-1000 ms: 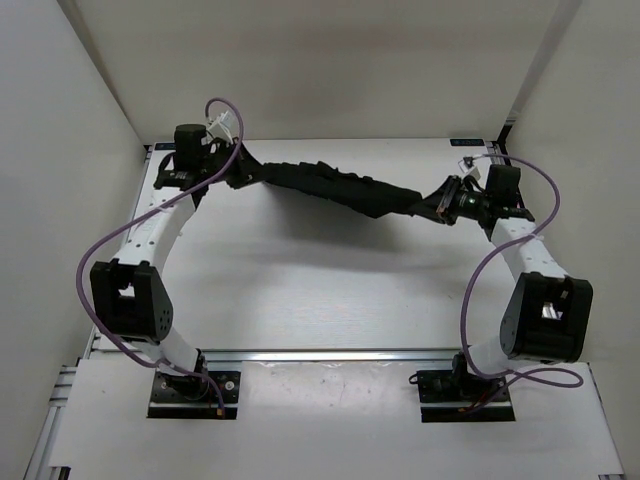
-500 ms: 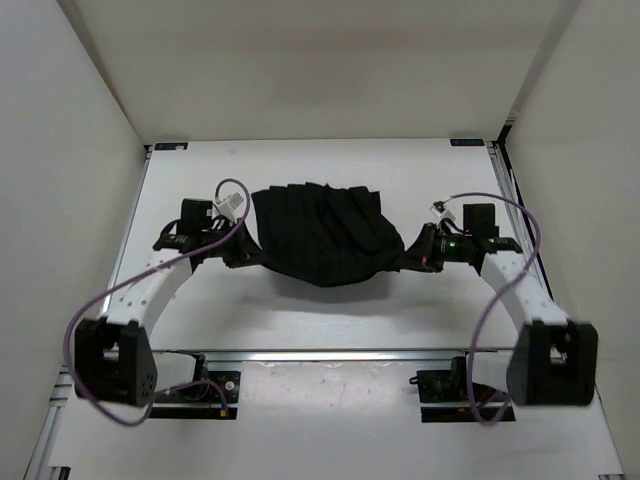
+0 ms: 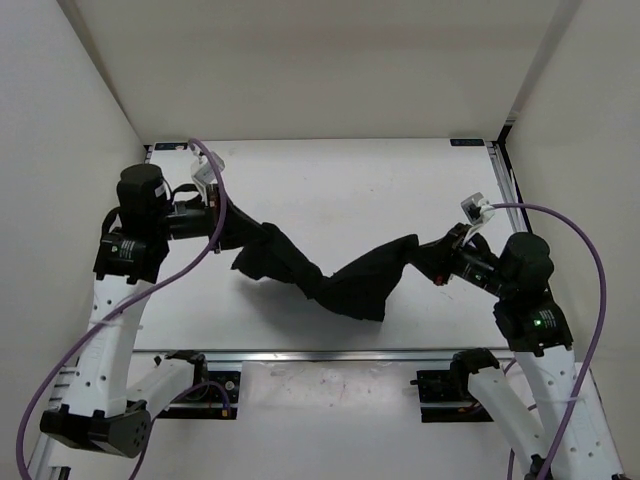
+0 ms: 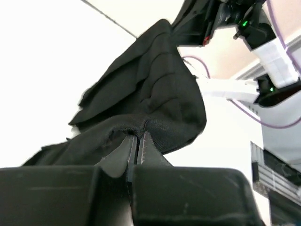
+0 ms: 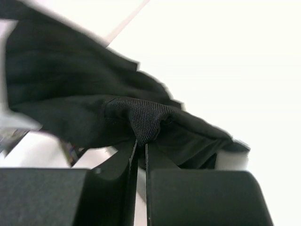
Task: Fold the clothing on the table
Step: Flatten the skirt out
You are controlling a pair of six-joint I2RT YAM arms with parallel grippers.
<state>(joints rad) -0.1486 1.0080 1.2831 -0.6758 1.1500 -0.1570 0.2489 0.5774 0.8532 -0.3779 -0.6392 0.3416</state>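
Now, clothing look: the clothing [image 3: 335, 280] is plain black and soft, creased in long pleat-like ridges (no print shows). It is drawn into a twisted band that sags in its middle.
Clothing place: it is strung between the two hands over the middle of the desk [image 3: 350, 180]. Its lowest fold hangs toward the near edge.
Left hand: the left hand [image 4: 138, 141] has its fingers pressed together on a bunched edge of the fabric, on the side of the desk's left edge.
Right hand: the right hand [image 5: 140, 147] pinches a ribbed, hem-like fold with its fingers nearly meeting, on the side of the right edge.
Hard to tell: from above it cannot be told whether the lowest fold touches the desk or hangs just over it. What kind of garment it is stays unclear. The right wrist view is blurred at its left side, and the hands' own dark bodies fill the bottom of both wrist views.
Change: half a second ago the cloth was spread as a wide fan between the hands, and now it is narrower and twisted. A second ago it was a thin rope near the far edge. Both grips hold as before.
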